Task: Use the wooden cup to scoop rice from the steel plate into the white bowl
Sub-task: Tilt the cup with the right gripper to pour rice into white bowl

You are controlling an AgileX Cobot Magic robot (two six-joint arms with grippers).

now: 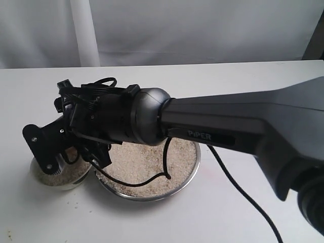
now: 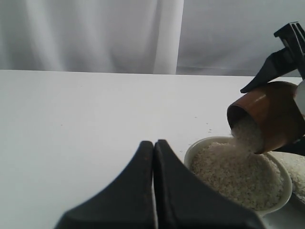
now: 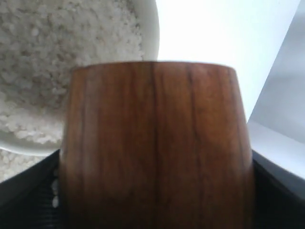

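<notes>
Rice [image 2: 248, 138] pours from the tilted wooden cup [image 2: 269, 114] into the white bowl [image 2: 190, 151]. Only the left wrist view shows this. In the exterior view the right gripper [image 1: 50, 144], clamped on the cup, hides it at lower left. The left gripper [image 2: 153, 191] is closed on nothing. The steel plate [image 1: 152, 196] sits just beside the bowl, with open table [image 1: 152, 225] along the lower edge.

One piece of lettering [image 1: 206, 134] can be read: "PiPER", in pale capitals with a small i, on a dark strip along the lower edge of the grey right arm [image 1: 243, 114], in the exterior view
</notes>
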